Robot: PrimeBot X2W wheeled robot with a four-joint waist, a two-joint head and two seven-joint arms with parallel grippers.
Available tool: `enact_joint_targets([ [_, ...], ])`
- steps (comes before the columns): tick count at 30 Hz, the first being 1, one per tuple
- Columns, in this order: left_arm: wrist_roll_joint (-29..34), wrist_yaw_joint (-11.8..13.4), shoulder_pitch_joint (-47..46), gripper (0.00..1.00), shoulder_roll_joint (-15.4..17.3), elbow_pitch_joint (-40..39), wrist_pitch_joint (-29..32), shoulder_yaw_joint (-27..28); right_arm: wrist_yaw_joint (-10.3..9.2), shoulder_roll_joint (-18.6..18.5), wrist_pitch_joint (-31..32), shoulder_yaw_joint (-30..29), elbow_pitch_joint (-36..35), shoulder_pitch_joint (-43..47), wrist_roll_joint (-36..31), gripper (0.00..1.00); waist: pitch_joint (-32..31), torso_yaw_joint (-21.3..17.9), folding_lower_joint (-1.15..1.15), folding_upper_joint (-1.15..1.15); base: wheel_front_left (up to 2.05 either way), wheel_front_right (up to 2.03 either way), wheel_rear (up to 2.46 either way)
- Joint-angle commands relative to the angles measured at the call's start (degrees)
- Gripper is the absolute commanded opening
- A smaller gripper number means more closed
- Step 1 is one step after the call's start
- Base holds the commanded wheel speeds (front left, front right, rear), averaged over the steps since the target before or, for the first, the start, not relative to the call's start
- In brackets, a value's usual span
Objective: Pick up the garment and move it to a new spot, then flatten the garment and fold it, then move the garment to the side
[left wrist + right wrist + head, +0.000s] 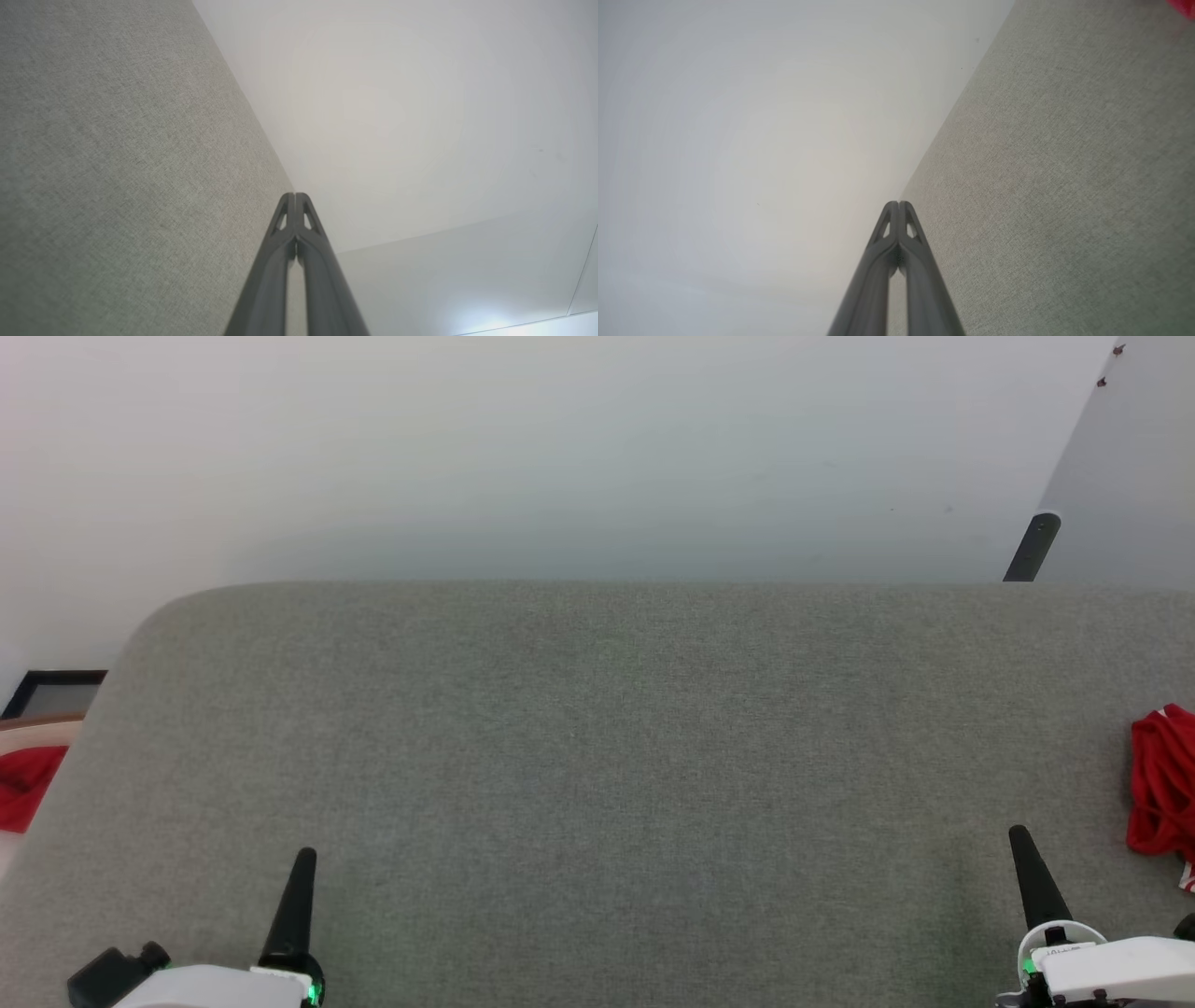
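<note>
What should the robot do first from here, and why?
Probably swing the right gripper toward the crumpled red garment at the grey surface's right edge, opening its jaws on the way: it is shut, empty and nearest it, while the left gripper sits far off.

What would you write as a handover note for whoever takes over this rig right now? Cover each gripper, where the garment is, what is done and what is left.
Left gripper: shut, empty, at the near left of the grey surface.
Right gripper: shut, empty, near right.
Garment: bunched at the surface's right edge, partly cut off in the head view.
Plain red cloth: off the left side; leave it.
Done: nothing visible.
To do: pick up, move, flatten, fold, set aside.
</note>
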Motion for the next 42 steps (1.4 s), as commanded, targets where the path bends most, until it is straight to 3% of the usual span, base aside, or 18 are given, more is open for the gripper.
enact_joint_targets([
  [1, -1.3, 0.0, -1.2, 0.00, -0.1, -0.1, 0.3, 0.4, -0.03, -0.1, 0.5, -0.3, -0.2, -1.4, 1.9, 0.00, 0.0, -0.1, 0.00, 0.00, 0.00, 0.00, 0.00],
  [42, -15.5, 0.1, -5.8, 0.00, -4.1, 2.5, 5.4, 1.8, -0.04, -0.2, 5.2, -1.0, 1.4, -4.0, 20.3, 0.00, 0.8, -1.4, 0.00, 0.00, 0.00, 0.00, 0.00],
])
